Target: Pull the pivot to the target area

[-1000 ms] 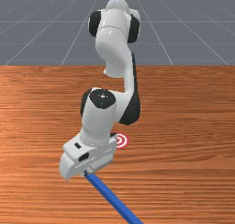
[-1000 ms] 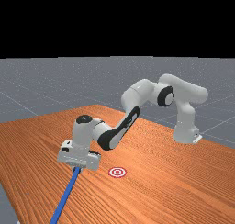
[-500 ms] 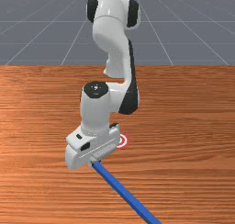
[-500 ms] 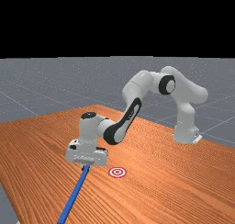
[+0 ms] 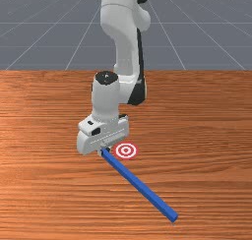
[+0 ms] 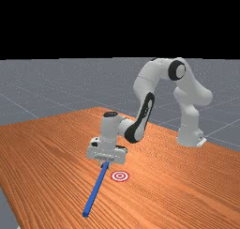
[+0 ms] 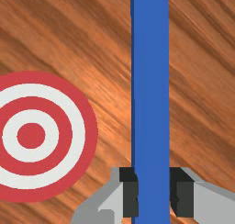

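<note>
In the front view my gripper (image 5: 104,150) holds the upper-left end of a long blue bar (image 5: 138,183), which slants down to the right. The red-and-white target (image 5: 126,150) lies just right of the fingertips, apart from the bar. The far view has the gripper (image 6: 105,164) at the upper end of the bar (image 6: 95,190), with the target (image 6: 120,176) to its right. In the wrist view both fingers of the gripper (image 7: 154,191) touch the bar (image 7: 151,90) from two sides; the target (image 7: 31,136) is off to one side.
Wood tabletop (image 5: 206,135) surrounds the bar and the target. My arm reaches in over the table from the back in the front view, its elbow and forearm above the surface.
My hand has drawn back toward the arm's base, up and slightly right in the front view, rightward in the far view. The bar came along, and its far end has come into the front view.
</note>
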You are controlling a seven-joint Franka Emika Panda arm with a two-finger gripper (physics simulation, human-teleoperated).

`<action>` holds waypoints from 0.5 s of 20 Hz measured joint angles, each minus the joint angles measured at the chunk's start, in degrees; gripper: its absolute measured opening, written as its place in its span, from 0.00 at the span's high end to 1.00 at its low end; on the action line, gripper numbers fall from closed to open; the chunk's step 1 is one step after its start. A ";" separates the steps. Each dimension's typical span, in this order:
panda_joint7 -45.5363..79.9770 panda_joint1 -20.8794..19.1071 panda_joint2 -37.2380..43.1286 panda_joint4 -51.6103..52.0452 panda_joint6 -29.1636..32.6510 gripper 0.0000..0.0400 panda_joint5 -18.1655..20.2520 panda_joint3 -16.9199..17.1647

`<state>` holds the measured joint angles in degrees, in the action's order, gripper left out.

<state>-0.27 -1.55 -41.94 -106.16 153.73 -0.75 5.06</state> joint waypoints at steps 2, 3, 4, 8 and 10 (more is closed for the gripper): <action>-0.02 0.05 1.48 -3.07 1.18 0.76 -0.11 0.14; -0.92 0.05 1.17 -1.85 -1.96 0.76 -0.59 -0.01; -0.73 0.37 1.21 -1.99 -1.93 0.76 -0.69 -0.04; 2.34 0.95 3.01 -5.75 -0.54 0.76 0.88 0.12; -5.08 -4.56 4.67 -9.06 0.35 0.76 4.51 -5.42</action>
<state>-5.35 -6.11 -37.28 -115.22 154.08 3.76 -0.37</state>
